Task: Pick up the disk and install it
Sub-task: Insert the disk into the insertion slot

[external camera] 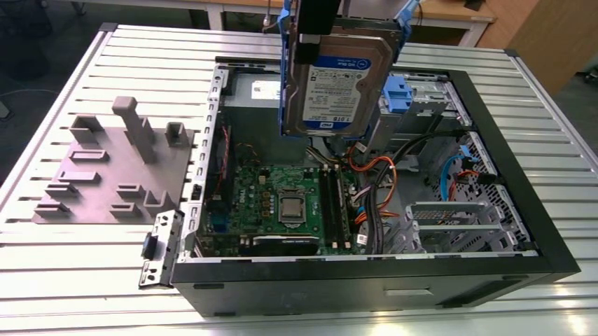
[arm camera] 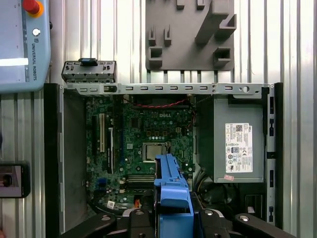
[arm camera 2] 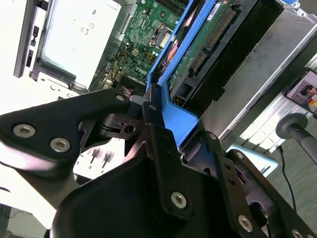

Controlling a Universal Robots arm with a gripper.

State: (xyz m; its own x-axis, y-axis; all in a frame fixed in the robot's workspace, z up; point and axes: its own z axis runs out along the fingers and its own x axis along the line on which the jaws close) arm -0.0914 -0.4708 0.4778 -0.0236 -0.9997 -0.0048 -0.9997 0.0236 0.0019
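Note:
The disk (external camera: 337,84), a silver hard drive with a white-and-blue label in a blue bracket, hangs upright above the open computer case (external camera: 374,269), over its far side. My gripper (external camera: 318,28) is shut on its upper end. In the second wrist view the black fingers (arm camera 2: 153,124) clamp the blue bracket (arm camera 2: 181,119), and the disk's circuit-board side (arm camera 2: 208,44) faces sideways. In the first wrist view the blue bracket (arm camera: 171,191) sits in my gripper (arm camera: 171,218), over the motherboard (arm camera: 143,144).
Inside the case lie a grey power-supply box (arm camera: 237,144), cables (external camera: 374,182) and a drive bay with a blue latch (external camera: 397,94). A grey fixture plate (external camera: 112,168) lies on the slatted table at the exterior view's left. A teach pendant (arm camera: 22,44) rests beside the case.

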